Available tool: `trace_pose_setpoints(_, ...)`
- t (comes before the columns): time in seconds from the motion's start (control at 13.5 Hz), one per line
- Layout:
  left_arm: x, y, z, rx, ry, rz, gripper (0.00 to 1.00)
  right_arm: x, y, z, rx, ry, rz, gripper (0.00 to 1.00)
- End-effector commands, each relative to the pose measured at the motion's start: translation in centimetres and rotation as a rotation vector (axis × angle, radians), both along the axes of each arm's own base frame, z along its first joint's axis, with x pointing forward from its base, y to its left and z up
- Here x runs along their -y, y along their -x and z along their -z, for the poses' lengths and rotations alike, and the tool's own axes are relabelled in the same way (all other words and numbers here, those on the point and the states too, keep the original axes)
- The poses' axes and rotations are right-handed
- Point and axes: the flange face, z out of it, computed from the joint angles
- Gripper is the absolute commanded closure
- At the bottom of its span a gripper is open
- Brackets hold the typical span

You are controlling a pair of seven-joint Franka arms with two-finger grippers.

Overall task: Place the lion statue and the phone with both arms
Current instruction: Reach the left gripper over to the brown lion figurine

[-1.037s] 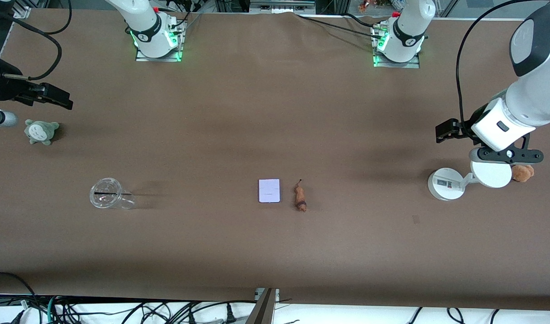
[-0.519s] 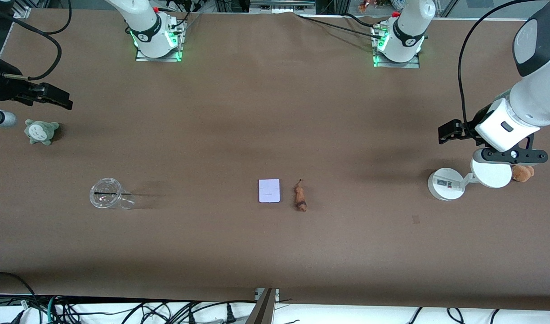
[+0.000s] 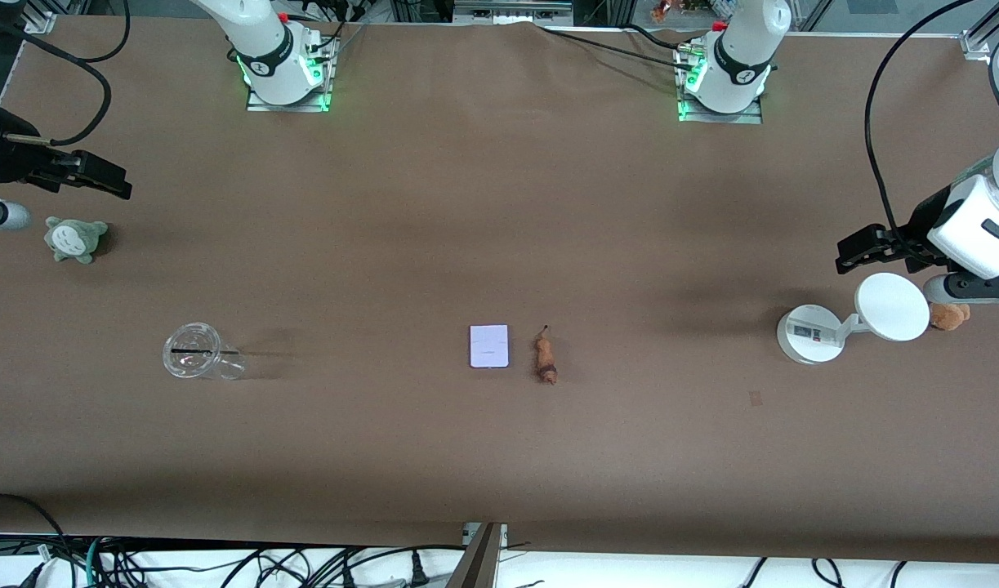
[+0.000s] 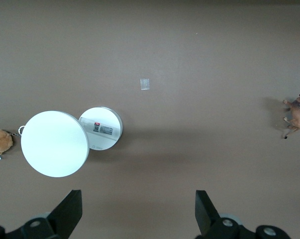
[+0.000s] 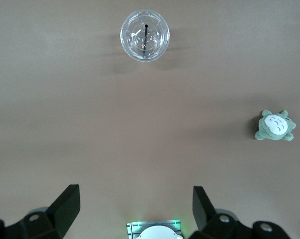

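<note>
A: Where are the task items?
B: I see the flat rounded phone (image 3: 489,346) just beside the slim brown lion statue (image 3: 545,357), mid-counter (image 3: 499,229)

A: Claws?
B: Left claw (image 3: 860,250) spread, empty, above the white disc stand (image 3: 842,321). Right claw (image 3: 107,180) spread, empty, waiting over the grey plush (image 3: 74,238)

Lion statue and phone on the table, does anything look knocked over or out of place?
The lion statue stands upright on its legs, beside the flat phone. Both grippers are open and far from them. Nothing is spilled or damaged.
</note>
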Motion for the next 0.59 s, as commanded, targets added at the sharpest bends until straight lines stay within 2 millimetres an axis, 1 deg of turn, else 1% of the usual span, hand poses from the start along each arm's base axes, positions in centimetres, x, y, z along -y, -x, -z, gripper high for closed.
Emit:
trace_pose_setpoints(0.0,1.7,-0.8,1.9,-0.042,0.008,0.023,0.0,0.3,-0.2,-0.3,0.01,-0.009,-0.001,0.0)
trace_pose_setpoints(0.07,1.3,-1.1,2.5,-0.051,0.014,0.021,0.0,0.3,-0.2,-0.3,0.01,-0.01,0.003,0.0)
trace_pose_setpoints(0.15,0.1,-1.0,2.1,-0.047,0.026,0.012,0.0,0.1,-0.4,0.0,0.006,-0.009,0.002,0.0)
trace_pose_setpoints(0.22,-0.6,-1.0,2.1,-0.052,0.057,0.002,0.0,-0.2,-0.7,0.6,-0.003,-0.006,-0.004,0.0)
trace_pose_setpoints(0.3,-0.1,-1.1,2.6,-0.064,0.072,-0.008,0.0,-0.4,-0.8,0.8,-0.006,-0.004,-0.004,0.0)
trace_pose_setpoints(0.37,0.8,-1.1,3.2,-0.076,0.099,-0.029,0.0,-0.5,-0.9,1.1,-0.011,-0.008,-0.006,0.0)
trace_pose_setpoints(0.44,2.4,-1.6,4.5,-0.099,0.121,-0.069,0.0,-0.5,-1.0,1.3,-0.012,-0.001,-0.007,0.0)
trace_pose_setpoints(0.52,4.6,-2.0,5.3,-0.104,0.124,-0.11,0.0,-0.7,-1.5,2.0,-0.014,0.001,-0.009,0.0)
